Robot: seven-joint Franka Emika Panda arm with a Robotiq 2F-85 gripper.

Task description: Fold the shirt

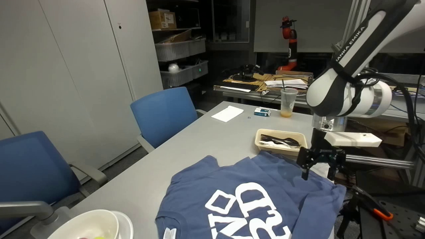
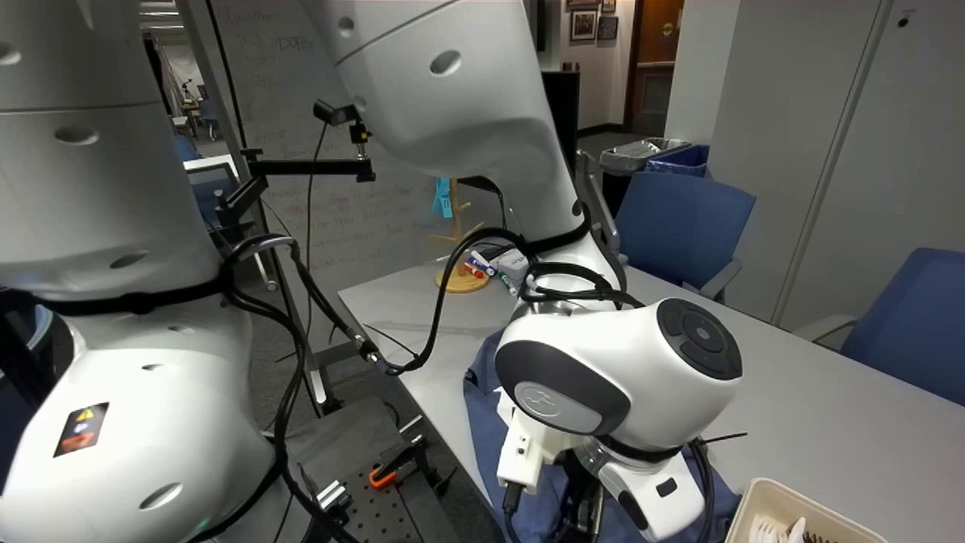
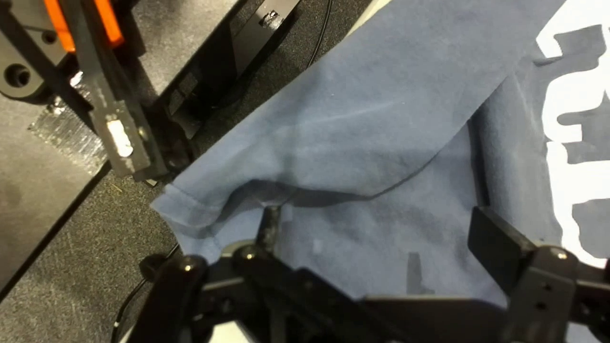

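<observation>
The slate-blue shirt [image 1: 202, 186] with white lettering lies on the grey table, its collar toward the near left in an exterior view. Part of it [image 2: 482, 430] shows beneath the arm in an exterior view. A flap of the shirt [image 3: 371, 119] is turned over near the table's edge, with a raised, wavy edge and a dark gap under it. My gripper [image 1: 318, 176] is above the shirt's sleeve side. In the wrist view the gripper [image 3: 376, 224] is open, with cloth below and between its fingers and the flap's raised edge just ahead of the fingertips. Whether a fingertip touches the cloth cannot be told.
A cream container [image 1: 280, 132] with cutlery stands beside the shirt, near the gripper. A black clamp with orange handles [image 1: 372, 202] sits past the table edge. A white bowl [image 1: 89, 220], a plastic cup [image 1: 288, 103] and a small box [image 1: 262, 112] are on the table [image 1: 142, 186].
</observation>
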